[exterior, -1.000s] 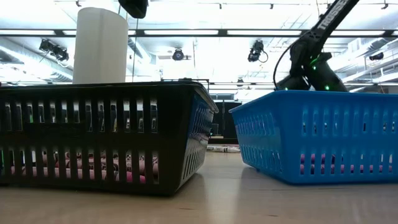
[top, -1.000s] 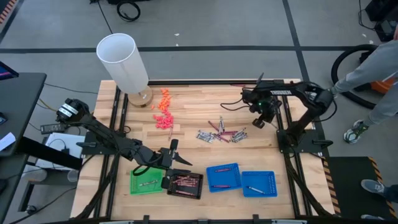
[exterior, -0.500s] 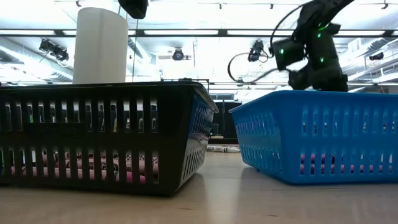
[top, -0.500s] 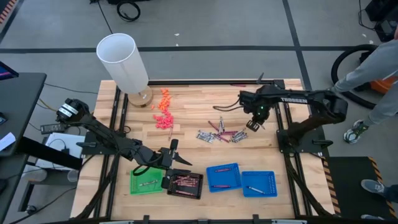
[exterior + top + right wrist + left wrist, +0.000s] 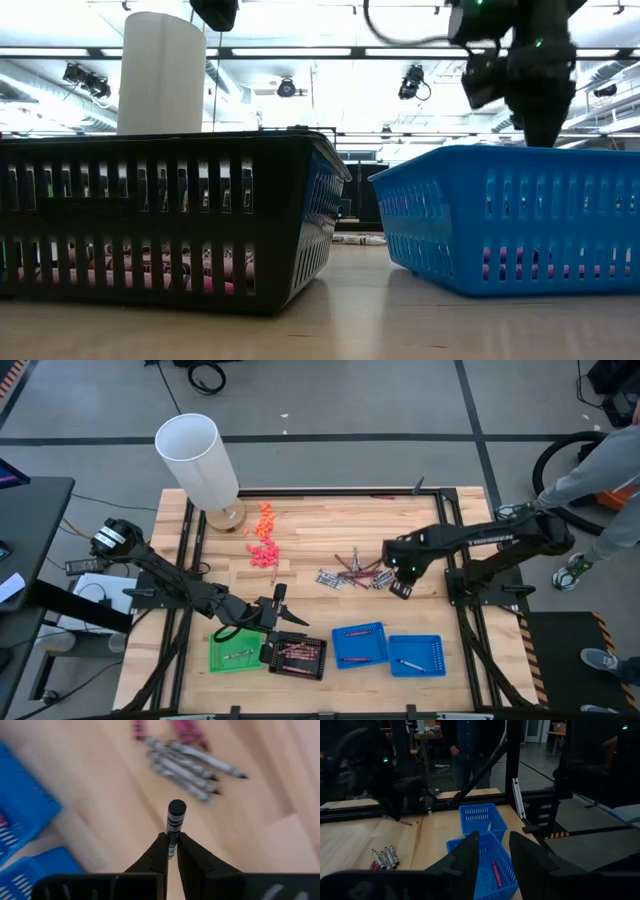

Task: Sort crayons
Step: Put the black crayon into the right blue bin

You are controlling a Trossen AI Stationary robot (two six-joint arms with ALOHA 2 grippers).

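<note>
The right gripper, which a second ago hung over the far side of the tabletop, has swung in toward the near side and now sits just beside the loose crayons, clenched on a silver-grey crayon that stands up between its fingers. I judge that one crayon has been picked out of the heap and is on its way to a tray, probably one of the two blue trays that lie nearer the front edge than this gripper. The left gripper has not moved: it waits above the black tray, fingers partly apart and holding nothing. There are four trays in all: one green, one black, two blue. Past the held crayon lie about four silver-grey ones side by side and a few maroon ones; the exact maroon count is unclear. Each blue tray holds at least one crayon.
</note>
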